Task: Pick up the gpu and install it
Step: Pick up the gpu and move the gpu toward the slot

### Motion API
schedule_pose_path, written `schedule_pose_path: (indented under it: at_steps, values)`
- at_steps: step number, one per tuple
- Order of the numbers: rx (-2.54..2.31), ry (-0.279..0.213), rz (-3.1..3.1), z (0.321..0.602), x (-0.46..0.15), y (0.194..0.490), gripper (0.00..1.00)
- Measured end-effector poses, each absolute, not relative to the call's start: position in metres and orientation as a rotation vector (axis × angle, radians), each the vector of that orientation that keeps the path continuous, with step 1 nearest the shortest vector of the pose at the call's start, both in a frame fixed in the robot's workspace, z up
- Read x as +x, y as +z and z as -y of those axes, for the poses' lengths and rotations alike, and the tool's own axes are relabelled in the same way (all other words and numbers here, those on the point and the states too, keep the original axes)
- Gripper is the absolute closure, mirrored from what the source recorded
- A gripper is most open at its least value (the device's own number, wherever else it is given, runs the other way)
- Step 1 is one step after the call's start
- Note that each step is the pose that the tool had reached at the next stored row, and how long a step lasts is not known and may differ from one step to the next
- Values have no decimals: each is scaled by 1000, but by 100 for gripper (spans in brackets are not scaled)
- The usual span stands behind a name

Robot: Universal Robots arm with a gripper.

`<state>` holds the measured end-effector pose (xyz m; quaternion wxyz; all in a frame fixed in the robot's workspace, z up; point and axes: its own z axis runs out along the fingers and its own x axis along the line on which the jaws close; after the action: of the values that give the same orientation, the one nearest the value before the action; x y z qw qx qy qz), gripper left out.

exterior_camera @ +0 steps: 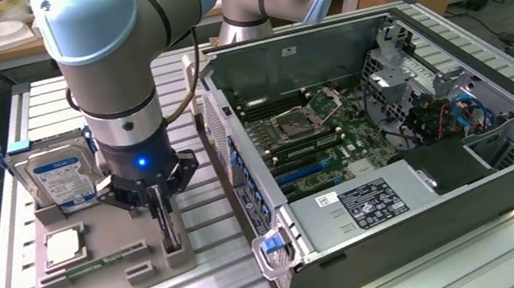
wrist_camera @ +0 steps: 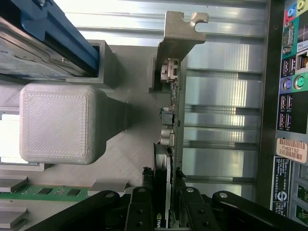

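Note:
The gpu point(exterior_camera: 169, 227) is a thin dark card standing on edge in a slot at the near right corner of the grey parts tray point(exterior_camera: 102, 286). My gripper point(exterior_camera: 160, 202) reaches straight down onto it, with one finger on each face of the card. In the wrist view the gpu point(wrist_camera: 171, 103) is seen edge-on, and its pale metal end strip point(wrist_camera: 176, 41) points away from the fingers. There my gripper point(wrist_camera: 162, 191) is shut on the card's top edge. The card's lower edge still sits in the tray.
The tray also holds a silver hard drive point(exterior_camera: 57, 178) in a blue carrier, a processor chip point(exterior_camera: 63, 246) and a green memory stick point(exterior_camera: 103, 260). The open computer case point(exterior_camera: 392, 128) lies right of the tray, its motherboard slots point(exterior_camera: 305, 171) exposed and its rear ports point(wrist_camera: 288, 86) close by.

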<state>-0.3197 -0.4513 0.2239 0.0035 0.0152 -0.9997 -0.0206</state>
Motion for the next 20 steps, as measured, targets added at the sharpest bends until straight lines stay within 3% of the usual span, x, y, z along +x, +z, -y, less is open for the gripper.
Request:
schedule_pose_path:
  at_steps: [20]
  values:
    - [48, -65, 3134, 451, -320, 239, 73]
